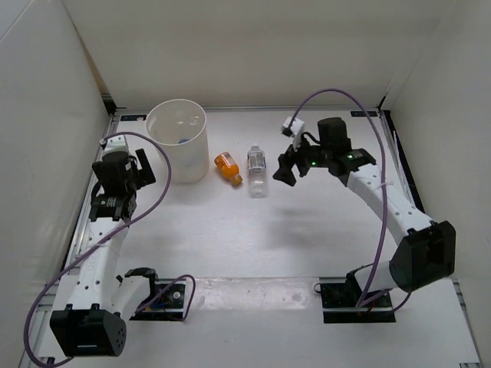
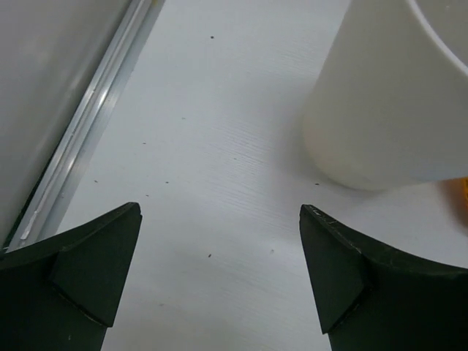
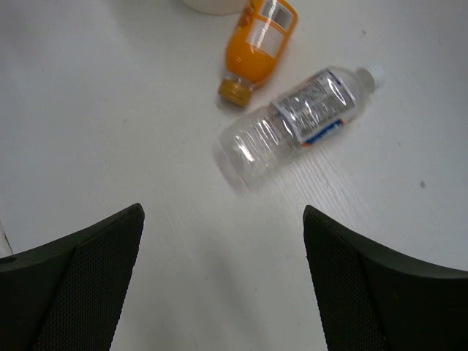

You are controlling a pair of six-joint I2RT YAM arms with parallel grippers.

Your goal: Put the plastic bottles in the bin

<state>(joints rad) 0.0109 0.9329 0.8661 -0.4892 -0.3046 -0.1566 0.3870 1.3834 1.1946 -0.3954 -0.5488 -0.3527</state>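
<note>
Saw the right gripper (image 3: 222, 219) wide open with nothing in it. Found the clear bottle (image 3: 292, 121) lying on its side just ahead of those fingers and a little to the right, cap end pointing away to the right. Found the orange bottle (image 3: 259, 40) lying farther ahead, close beside the clear one, cap pointing back toward the gripper. Saw the left gripper (image 2: 219, 212) wide open too and empty, with the bin (image 2: 387, 110) standing up ahead of it on the right, near but apart. Spotted a bit of blue (image 1: 182, 140) down inside the bin from above; could not tell what. Guessed both bottles to be light, though could not tell full from empty. Guessed the clear one to be thin and squashy, smooth and round, so likely to roll away or pop out of a hard pinch. Thought the best hold to be across the middle, on the label, with the fingers turned to cross the long side. Guessed the orange one to be short and stiffer, best held around the fat body, not the small cap.
</note>
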